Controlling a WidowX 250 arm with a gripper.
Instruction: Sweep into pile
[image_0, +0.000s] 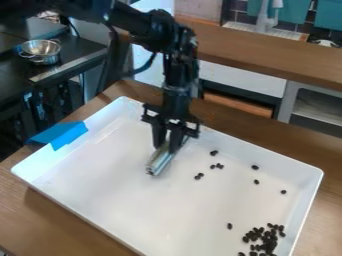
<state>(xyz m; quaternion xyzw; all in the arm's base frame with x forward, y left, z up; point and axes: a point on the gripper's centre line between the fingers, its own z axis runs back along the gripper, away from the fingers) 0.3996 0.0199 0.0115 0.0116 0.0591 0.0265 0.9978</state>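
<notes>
I have my gripper clamped on what looks like a metallic scraper, slanted down inside the white tray beside stray dark beans, a pose I judge suits herding them toward the corner heap.

Wooden table under a white tray

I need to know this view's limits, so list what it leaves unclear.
- Silver tool: upper end, camera view, hidden by the gripper.
- Dark pile: exact count, camera view, pieces overlap.
- White tray: near corner, camera view, cut off by the bottom edge.
</notes>
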